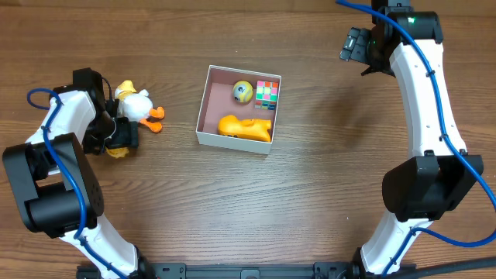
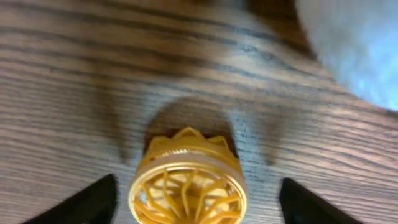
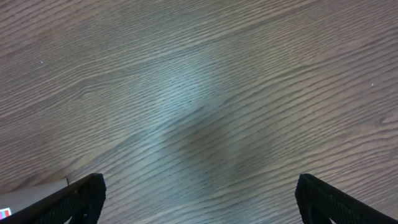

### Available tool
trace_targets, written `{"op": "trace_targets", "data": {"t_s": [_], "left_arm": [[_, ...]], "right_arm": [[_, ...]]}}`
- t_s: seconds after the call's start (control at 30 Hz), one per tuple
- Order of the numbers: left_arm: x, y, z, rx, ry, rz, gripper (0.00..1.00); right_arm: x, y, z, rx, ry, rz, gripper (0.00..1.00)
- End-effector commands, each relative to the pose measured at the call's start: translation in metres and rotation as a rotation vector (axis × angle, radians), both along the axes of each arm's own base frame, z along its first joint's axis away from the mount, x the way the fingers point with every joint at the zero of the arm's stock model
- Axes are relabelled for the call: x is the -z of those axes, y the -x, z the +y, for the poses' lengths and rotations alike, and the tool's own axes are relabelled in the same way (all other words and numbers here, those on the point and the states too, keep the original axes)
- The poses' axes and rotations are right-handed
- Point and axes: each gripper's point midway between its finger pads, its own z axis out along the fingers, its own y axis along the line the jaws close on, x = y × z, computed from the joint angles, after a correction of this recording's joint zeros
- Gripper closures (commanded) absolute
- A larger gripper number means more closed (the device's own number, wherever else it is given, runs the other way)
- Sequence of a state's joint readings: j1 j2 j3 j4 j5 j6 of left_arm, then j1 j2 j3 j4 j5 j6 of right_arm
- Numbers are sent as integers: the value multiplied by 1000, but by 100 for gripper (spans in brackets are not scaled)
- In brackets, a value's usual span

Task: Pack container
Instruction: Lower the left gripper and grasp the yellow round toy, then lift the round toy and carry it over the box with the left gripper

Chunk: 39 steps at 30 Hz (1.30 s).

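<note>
The container (image 1: 203, 108) is a square white-walled box with a pinkish-brown inside, at the table's middle. It holds a yellow ball (image 1: 242, 91), a multicoloured cube (image 1: 267, 94) and an orange toy (image 1: 245, 126). My left gripper (image 1: 122, 138) is open at the far left, its fingers either side of a small yellow spoked toy (image 1: 117, 152) without touching it. The wrist view shows that toy (image 2: 186, 180) between the fingers (image 2: 198, 190). A white duck with orange feet (image 1: 138, 105) lies just beyond. My right gripper (image 1: 355, 45) is open and empty at the far right.
The duck's white body is a blur at the top right of the left wrist view (image 2: 354, 43). The container's corner (image 3: 31, 198) shows at the bottom left of the right wrist view, below the open fingers (image 3: 199, 193) over bare wood.
</note>
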<state>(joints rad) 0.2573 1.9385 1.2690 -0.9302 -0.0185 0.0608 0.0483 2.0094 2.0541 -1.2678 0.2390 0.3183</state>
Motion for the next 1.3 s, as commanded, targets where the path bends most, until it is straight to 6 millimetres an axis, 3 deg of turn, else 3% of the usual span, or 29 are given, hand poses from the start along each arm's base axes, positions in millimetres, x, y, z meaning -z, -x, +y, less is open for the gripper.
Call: {"op": "trace_targets", "data": {"t_s": [0.0,0.23,0.87,1.07,1.27], "left_arm": [[2,-1,0,0,9,-5,26],[2,-2,1,1,7,-8,41],[-4,-5,-2,-47,20,-11,44],[-25,-18,-2,-47,37,-38,44],[-74,-50,-5,-23,37,-117,44]], "right_arm": [[-5,0,0,7,-1,-18,0],[-5,0,0,7,-1,-18,0],[-5,0,0,7,-1,-18,0],[-5,0,0,7,-1,-18,0],[-5,0,0,7,-1,-18,0]]}}
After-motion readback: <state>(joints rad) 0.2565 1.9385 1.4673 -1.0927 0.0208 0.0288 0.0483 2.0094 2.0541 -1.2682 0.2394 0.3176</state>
